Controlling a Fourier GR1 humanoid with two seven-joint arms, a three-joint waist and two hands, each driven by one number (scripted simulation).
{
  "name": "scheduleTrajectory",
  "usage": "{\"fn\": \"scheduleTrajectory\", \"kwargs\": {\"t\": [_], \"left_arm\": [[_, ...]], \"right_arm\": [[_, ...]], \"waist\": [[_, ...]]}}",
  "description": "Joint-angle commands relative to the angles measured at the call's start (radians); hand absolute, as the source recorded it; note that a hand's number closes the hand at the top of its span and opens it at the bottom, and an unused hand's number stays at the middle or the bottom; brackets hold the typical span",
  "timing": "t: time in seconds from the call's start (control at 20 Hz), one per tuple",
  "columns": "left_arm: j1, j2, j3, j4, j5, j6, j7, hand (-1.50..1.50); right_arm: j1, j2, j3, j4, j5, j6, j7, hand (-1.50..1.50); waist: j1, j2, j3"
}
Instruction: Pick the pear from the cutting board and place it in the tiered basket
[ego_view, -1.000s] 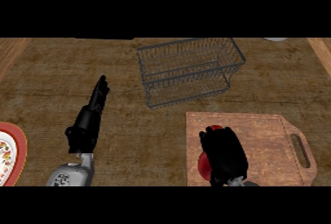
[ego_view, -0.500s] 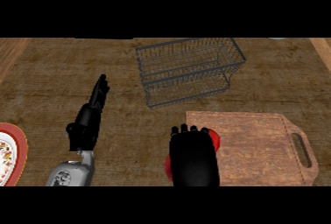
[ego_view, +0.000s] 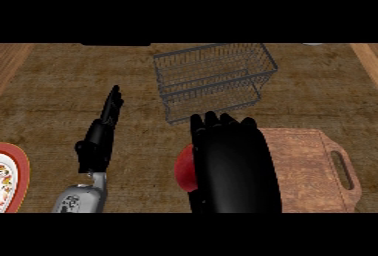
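While the right robot hand (ego_view: 232, 165) hangs over the near left corner of the cutting board (ego_view: 314, 165), it looks clenched round the red pear (ego_view: 184, 170), which peeks out only at the hand's left side, just short of the tiered basket (ego_view: 214, 80) beyond the fingertips. The left robot hand (ego_view: 103, 135) rests released, fingers straight, over the table (ego_view: 52, 100). I'd worry about the wire rim: come in too low and the knuckles or the pear could snag it and shove the basket, or the fruit could slip free outside it.
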Motion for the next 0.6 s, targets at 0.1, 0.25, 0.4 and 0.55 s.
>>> {"fn": "scheduleTrajectory", "kwargs": {"t": [0.1,0.25,0.4,0.55], "left_arm": [[-0.038,0.01,0.015,0.021,0.004,-0.007,0.0,0.0],[0.007,-0.006,-0.008,-0.015,-0.001,0.0,-0.006,0.0],[-0.02,0.01,0.013,0.021,0.015,-0.02,-0.004,0.0],[-0.021,-0.004,0.003,0.005,0.002,-0.003,-0.002,0.0]], "right_arm": [[-0.221,0.019,-0.16,0.029,-0.135,0.127,0.236,1.5],[-0.272,0.019,-0.249,0.081,-0.26,-0.007,0.261,1.5],[-0.379,0.019,-0.283,0.18,-0.333,-0.081,0.307,1.5],[-0.49,0.019,-0.325,0.282,-0.353,-0.025,0.299,1.5]], "waist": [[-0.005,-0.001,-0.001],[0.014,0.001,0.001],[0.018,0.005,0.0],[0.005,0.005,0.001]]}}
